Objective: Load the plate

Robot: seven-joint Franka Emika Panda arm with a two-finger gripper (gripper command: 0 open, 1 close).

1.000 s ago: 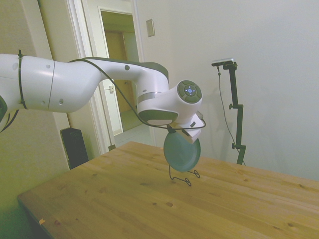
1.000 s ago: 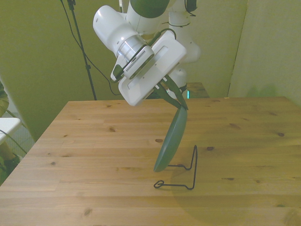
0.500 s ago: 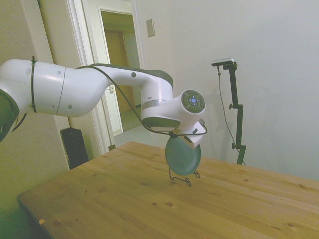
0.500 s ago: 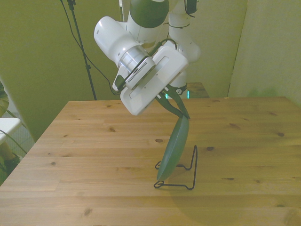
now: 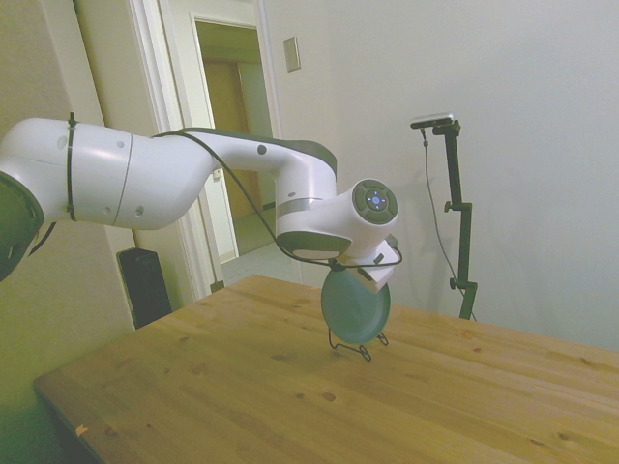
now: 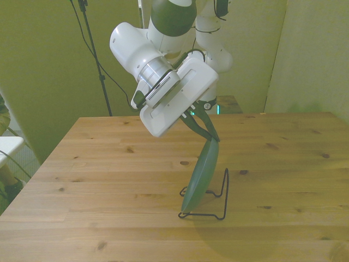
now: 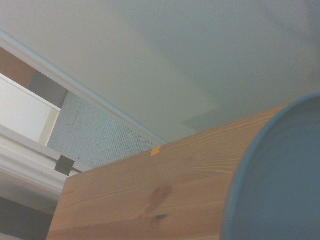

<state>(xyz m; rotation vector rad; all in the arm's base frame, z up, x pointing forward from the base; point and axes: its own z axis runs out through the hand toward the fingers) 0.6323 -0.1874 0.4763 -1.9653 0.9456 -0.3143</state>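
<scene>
Teal plate (image 7: 285, 185) rim close up, wooden table (image 7: 145, 195) behind it, pale wall (image 7: 200, 60) beyond

Side camera stands off one flank of the table (image 5: 242, 396), well back, looking across the wood toward a white wall and an open doorway (image 5: 232, 145). Front camera sits across the table, raised, looking down its length at the arm (image 6: 163, 82). Both catch the plate (image 6: 200, 174) on its wire stand (image 6: 218, 202). Wrist camera sits very near, seeing the plate rim, tabletop and wall.
</scene>
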